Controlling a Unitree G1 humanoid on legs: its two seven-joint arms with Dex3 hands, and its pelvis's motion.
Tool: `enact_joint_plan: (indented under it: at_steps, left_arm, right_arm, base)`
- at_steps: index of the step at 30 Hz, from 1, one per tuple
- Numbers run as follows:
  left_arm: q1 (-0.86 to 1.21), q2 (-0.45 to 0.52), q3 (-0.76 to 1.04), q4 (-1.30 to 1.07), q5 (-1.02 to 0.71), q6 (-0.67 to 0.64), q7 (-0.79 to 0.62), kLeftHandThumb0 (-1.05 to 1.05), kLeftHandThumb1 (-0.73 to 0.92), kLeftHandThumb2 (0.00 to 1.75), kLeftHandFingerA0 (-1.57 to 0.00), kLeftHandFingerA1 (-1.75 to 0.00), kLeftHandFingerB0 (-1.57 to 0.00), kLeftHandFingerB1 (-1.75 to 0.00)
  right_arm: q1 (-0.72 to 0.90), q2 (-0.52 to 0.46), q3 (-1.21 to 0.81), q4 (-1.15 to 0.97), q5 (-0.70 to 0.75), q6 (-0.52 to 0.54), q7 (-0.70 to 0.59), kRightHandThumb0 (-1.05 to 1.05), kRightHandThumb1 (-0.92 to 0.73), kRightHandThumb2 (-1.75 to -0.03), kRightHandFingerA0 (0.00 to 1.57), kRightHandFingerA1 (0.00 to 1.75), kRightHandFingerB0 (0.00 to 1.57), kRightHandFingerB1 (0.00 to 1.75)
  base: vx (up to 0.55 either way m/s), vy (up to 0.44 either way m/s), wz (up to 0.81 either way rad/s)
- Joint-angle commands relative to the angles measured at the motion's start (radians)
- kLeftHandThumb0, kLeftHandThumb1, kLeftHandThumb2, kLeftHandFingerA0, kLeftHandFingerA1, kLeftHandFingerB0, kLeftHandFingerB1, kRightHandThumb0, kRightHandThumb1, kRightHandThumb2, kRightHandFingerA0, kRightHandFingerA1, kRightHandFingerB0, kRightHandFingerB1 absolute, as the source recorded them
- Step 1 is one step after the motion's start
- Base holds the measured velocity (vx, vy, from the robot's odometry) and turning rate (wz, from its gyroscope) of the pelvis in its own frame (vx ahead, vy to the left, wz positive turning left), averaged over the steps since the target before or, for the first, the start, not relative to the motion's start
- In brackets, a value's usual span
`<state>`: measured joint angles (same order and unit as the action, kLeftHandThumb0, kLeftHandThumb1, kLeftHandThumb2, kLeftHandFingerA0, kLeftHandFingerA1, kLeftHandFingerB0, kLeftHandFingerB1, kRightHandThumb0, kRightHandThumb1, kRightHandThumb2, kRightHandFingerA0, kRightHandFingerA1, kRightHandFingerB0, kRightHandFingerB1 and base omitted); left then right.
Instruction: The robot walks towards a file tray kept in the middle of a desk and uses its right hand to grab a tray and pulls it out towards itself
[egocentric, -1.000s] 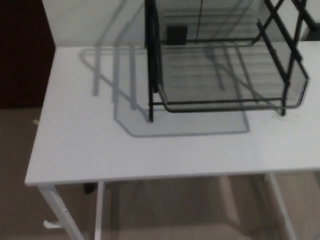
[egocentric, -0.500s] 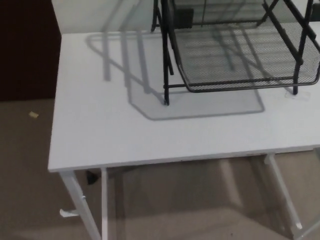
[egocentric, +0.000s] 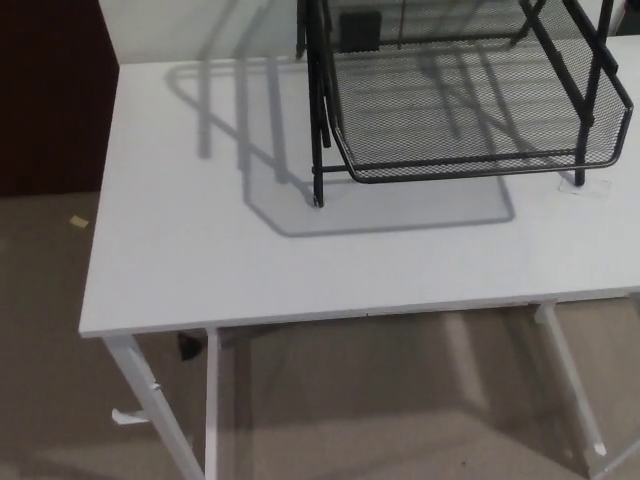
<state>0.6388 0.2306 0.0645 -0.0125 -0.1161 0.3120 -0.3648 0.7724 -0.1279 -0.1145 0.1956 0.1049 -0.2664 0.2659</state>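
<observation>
A black mesh file tray (egocentric: 470, 100) stands in the upper right of the frame on the white surface (egocentric: 200, 260), its lowest tray (egocentric: 480, 165) jutting past the frame's front posts. Its shadow falls to the left. Neither hand is in view, so their state cannot be told.

White desk (egocentric: 300, 260): flat top on white legs, seen from above. Black wire-mesh file tray (egocentric: 480, 110): stands on the desk toward the upper right, its lowest mesh tray (egocentric: 470, 100) jutting forward past the front uprights; the frame's shadow falls leftward across the desktop. Beige carpeted floor (egocentric: 45, 300) below, small scrap (egocentric: 78, 221) lying left of the desk. Neither hand in view.
</observation>
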Motion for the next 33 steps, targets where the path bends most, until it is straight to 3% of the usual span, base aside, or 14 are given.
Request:
enact_joint_plan:
  at_steps: [1, 3, 4, 9, 10, 11, 12, 17, 19, 25, 26, 31, 32, 33]
  left_arm:
    - [0.062, -0.028, -0.018, -0.065, 0.03, -0.049, 0.053, -0.23, 0.64, 0.58, -0.42, -0.49, -0.24, -0.36]
    - [0.096, -0.026, -0.059, -0.088, 0.063, -0.064, 0.06, -0.2, 0.46, 0.92, -0.37, -0.62, -0.12, -0.5]
    - [0.102, -0.025, -0.062, -0.076, 0.065, -0.08, 0.059, -0.28, 0.61, 0.63, -0.49, -0.54, -0.24, -0.39]
    - [0.111, 0.0, -0.076, 0.016, 0.111, -0.166, 0.083, -0.33, 0.61, 0.58, -0.57, -0.51, -0.28, -0.36]
    - [0.109, 0.005, -0.076, 0.035, 0.114, -0.181, 0.081, -0.33, 0.6, 0.58, -0.58, -0.5, -0.29, -0.36]
    - [0.109, 0.007, -0.075, 0.046, 0.115, -0.191, 0.081, -0.33, 0.6, 0.58, -0.58, -0.5, -0.29, -0.36]
    - [0.108, 0.015, -0.076, 0.053, 0.119, -0.197, 0.08, -0.34, 0.6, 0.58, -0.58, -0.5, -0.28, -0.36]
    - [0.116, 0.04, -0.07, 0.056, 0.109, -0.213, 0.066, -0.32, 0.62, 0.58, -0.55, -0.5, -0.27, -0.36]
    - [0.121, 0.045, -0.073, 0.061, 0.117, -0.227, 0.068, -0.31, 0.61, 0.58, -0.55, -0.49, -0.29, -0.36]
    - [0.159, 0.057, -0.057, 0.089, 0.109, -0.262, 0.052, -0.34, 0.61, 0.58, -0.54, -0.46, -0.29, -0.34]
    - [0.163, 0.058, -0.058, 0.093, 0.113, -0.268, 0.055, -0.34, 0.61, 0.58, -0.52, -0.47, -0.28, -0.34]
    - [0.157, 0.074, -0.083, 0.137, 0.159, -0.314, 0.071, -0.38, 0.62, 0.61, -0.52, -0.48, -0.28, -0.35]
    - [0.159, 0.072, -0.083, 0.132, 0.155, -0.304, 0.069, -0.38, 0.62, 0.61, -0.52, -0.47, -0.27, -0.35]
    - [0.174, 0.068, -0.08, 0.099, 0.147, -0.283, 0.067, -0.36, 0.61, 0.58, -0.51, -0.47, -0.27, -0.34]
  right_arm:
    - [0.025, -0.01, 0.002, 0.025, -0.008, -0.053, 0.015, -0.64, -0.63, -0.6, 0.56, 0.62, 0.38, 0.48]
    - [0.03, -0.009, 0.001, 0.036, -0.001, -0.057, 0.021, -0.64, -0.62, -0.61, 0.55, 0.61, 0.38, 0.48]
    - [0.031, -0.009, 0.0, 0.041, -0.001, -0.063, 0.022, -0.63, -0.65, -0.59, 0.58, 0.62, 0.41, 0.48]
    - [0.024, -0.011, -0.003, 0.085, -0.005, -0.084, 0.024, -0.64, -0.62, -0.6, 0.57, 0.64, 0.39, 0.49]
    - [0.025, -0.01, -0.004, 0.091, -0.001, -0.088, 0.027, -0.55, -0.46, -0.95, 0.59, 0.73, 0.28, 0.56]
    - [0.025, -0.009, -0.004, 0.097, 0.001, -0.091, 0.029, -0.55, -0.46, -0.95, 0.59, 0.73, 0.28, 0.56]
    - [0.019, -0.008, -0.004, 0.111, 0.002, -0.101, 0.032, -0.65, -0.62, -0.6, 0.57, 0.65, 0.38, 0.5]
    - [0.023, 0.045, -0.036, 0.121, 0.031, -0.213, -0.002, -0.66, -0.67, -0.6, 0.55, 0.7, 0.39, 0.51]
    - [0.047, 0.126, -0.125, 0.01, 0.144, -0.279, -0.044, -0.66, -0.71, -0.61, 0.29, 0.71, 0.27, 0.46]
    - [0.045, 0.217, -0.354, -0.403, 0.175, -0.31, -0.233, -0.66, -0.8, -0.64, 0.14, 0.59, 0.16, 0.36]
    - [0.018, 0.207, -0.399, -0.456, 0.177, -0.331, -0.255, -0.69, -0.63, -0.95, 0.15, 0.6, 0.06, 0.44]
    - [-0.064, 0.167, -0.525, -0.734, 0.165, -0.268, -0.317, -0.66, -0.63, -0.91, 0.11, 0.55, 0.1, 0.44]
    - [-0.089, 0.154, -0.55, -0.784, 0.125, -0.253, -0.33, -0.62, -0.82, -0.65, 0.12, 0.5, 0.14, 0.32]
    - [-0.148, 0.118, -0.58, -0.833, 0.075, -0.267, -0.331, -0.34, -0.58, -1.1, 0.01, 0.53, 0.0, 0.5]
  base:
    - [0.0, 0.0, 0.0]
    - [0.0, 0.0, 0.0]
    - [0.0, 0.0, 0.0]
    - [0.0, 0.0, 0.0]
    - [0.0, 0.0, 0.0]
    - [0.0, 0.0, 0.0]
    - [0.0, 0.0, 0.0]
    - [0.0, 0.0, 0.0]
    - [0.0, 0.0, 0.0]
    - [0.0, 0.0, 0.0]
    - [0.0, 0.0, 0.0]
    - [0.0, 0.0, 0.0]
    - [0.0, 0.0, 0.0]
    - [0.0, 0.0, 0.0]
